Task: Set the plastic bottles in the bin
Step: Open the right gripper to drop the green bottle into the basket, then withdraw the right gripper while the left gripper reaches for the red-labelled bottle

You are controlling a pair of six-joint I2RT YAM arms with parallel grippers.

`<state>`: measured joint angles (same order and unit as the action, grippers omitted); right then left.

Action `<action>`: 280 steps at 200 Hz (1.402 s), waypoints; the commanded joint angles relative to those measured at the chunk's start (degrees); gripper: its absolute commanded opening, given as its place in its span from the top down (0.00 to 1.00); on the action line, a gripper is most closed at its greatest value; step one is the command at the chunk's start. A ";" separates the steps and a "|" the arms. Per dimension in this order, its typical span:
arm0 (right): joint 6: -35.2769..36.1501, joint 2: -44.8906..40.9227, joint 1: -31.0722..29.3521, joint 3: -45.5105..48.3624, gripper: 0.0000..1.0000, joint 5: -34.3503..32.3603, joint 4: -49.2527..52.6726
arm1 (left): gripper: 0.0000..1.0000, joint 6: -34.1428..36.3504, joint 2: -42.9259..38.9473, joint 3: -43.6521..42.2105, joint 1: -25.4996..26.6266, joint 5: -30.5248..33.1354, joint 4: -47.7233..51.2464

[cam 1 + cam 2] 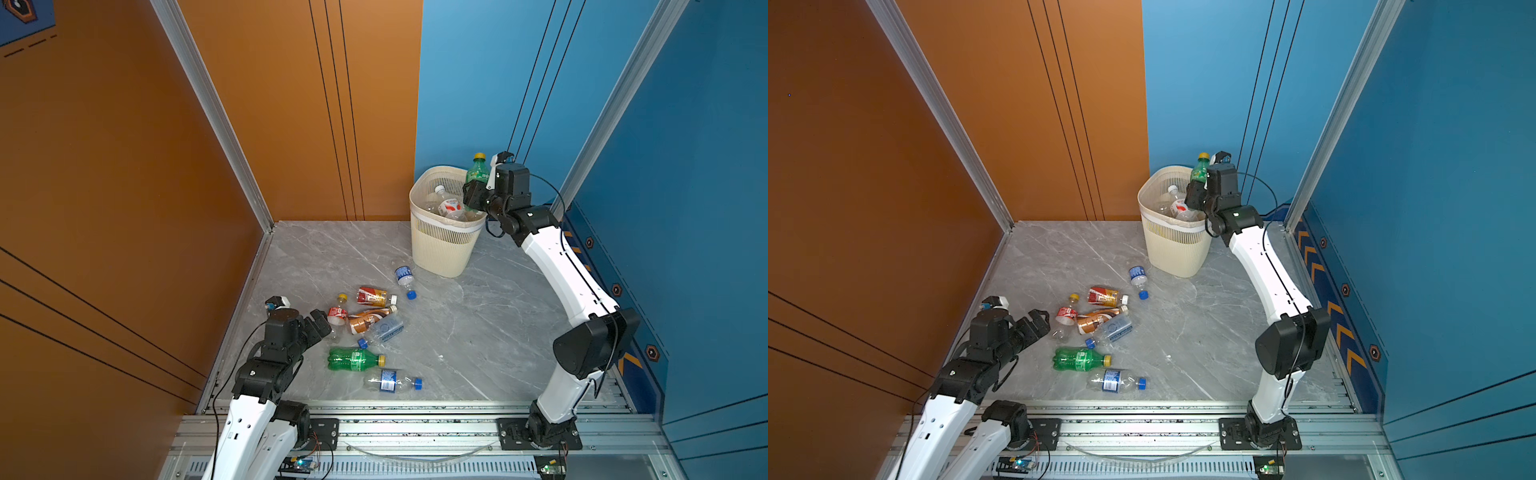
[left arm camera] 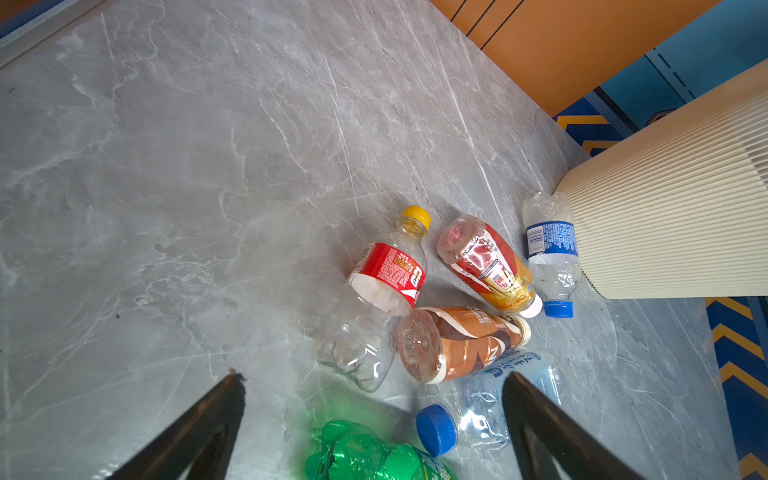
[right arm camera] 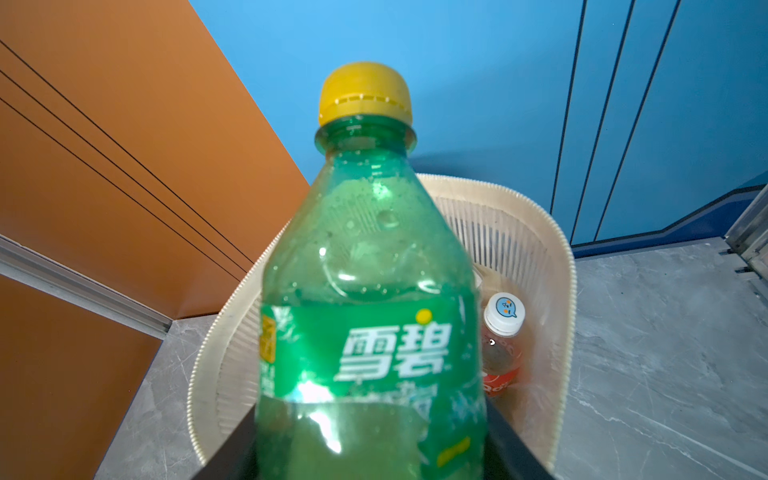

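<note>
At the bin (image 1: 440, 245) rim, my right end effector (image 1: 473, 192) grips a green bottle (image 1: 477, 170) upright, cap up; left end effector (image 2: 374, 378) hangs wide open near bottles (image 1: 356, 360) on the desk (image 1: 478, 324).

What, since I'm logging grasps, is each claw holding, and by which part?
The right claw grips the green plastic bottle with the yellow cap by its lower body, below the label, cap up. The left claw is open and holds nothing.
</note>
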<state>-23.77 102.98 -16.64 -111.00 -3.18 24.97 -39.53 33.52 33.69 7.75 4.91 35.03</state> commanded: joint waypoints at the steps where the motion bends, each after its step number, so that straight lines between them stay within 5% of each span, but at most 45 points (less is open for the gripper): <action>1: 0.68 0.34 0.52 -1.85 0.34 -0.47 1.38 | 0.02 -0.19 0.32 -1.00 -0.66 -1.05 1.19; 19: 0.69 -0.62 0.72 -1.93 0.16 -2.24 1.14 | 0.02 -0.02 0.85 -0.78 -0.88 -1.45 1.03; 67: 2.32 -10.01 0.89 0.93 0.02 -5.61 -0.53 | 0.02 0.56 2.32 -0.20 -1.24 -2.38 0.42; 116: 0.83 -35.13 0.03 34.21 0.00 -4.58 -7.23 | 0.02 1.10 3.92 -0.33 -1.46 -3.44 -0.54; 165: -9.75 -55.04 0.16 64.94 0.00 -4.34 -4.87 | 0.02 0.92 4.68 -1.17 -1.60 -4.58 -1.35; 280: -10.69 -54.90 0.12 65.93 0.00 -3.29 -5.08 | 0.01 5.92 15.92 -0.79 -1.38 -7.10 -5.40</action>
<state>-33.54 48.16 -16.49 -43.55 -7.09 21.30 -36.45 46.35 32.62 6.63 -0.80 31.88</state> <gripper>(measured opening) 0.995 0.995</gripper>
